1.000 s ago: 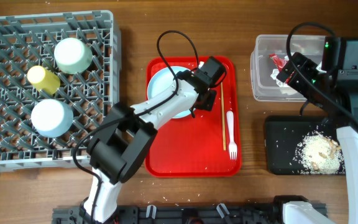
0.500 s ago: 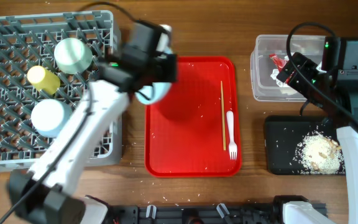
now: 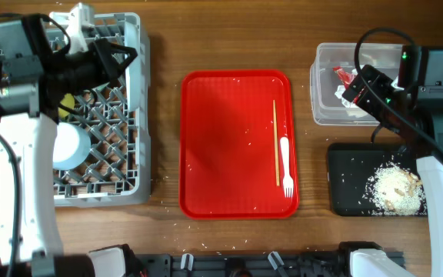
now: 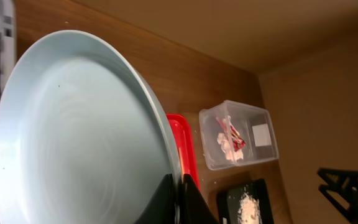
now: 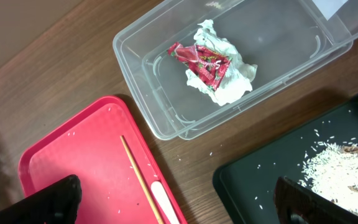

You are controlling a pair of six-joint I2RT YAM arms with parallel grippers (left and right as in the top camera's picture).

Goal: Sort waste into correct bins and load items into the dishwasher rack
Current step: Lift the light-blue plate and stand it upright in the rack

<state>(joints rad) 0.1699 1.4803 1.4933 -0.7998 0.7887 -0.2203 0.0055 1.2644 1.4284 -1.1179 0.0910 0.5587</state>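
Step in hand: loading the plate (image 4: 79,137) into the rack (image 3: 141,92), which occupies the far left corner of the tabletop. The left gripper (image 4: 180,186) is clenched on the plate's rim and holds it on edge above the rack's far side.

Next move, as I judge it: lower the plate edge-first between two rows of pegs, clear of the blue bowl (image 3: 68,146) and the yellow cup (image 3: 68,104). I would release only once the pegs support it. After that, the fork (image 3: 286,165) and stick (image 3: 275,142) lie along the right edge of the red tray (image 3: 221,154), not yet loaded.

The right gripper (image 3: 358,85) is released, jaws wide and empty, over the tub (image 3: 323,96) at the far right edge. The napkin (image 5: 229,81) and wrapper (image 5: 201,62) sit inside the tub. The rice (image 3: 394,188) is on the black tray (image 3: 348,185).

Limits of view:
- Overhead, the plate shows only edge-on.
- The green bowl is not visible.
- The cup shows only partly.
- In the left wrist view the plate fills about the left half of the frame, with only a strip of rack at the left edge, so I cannot check peg alignment.
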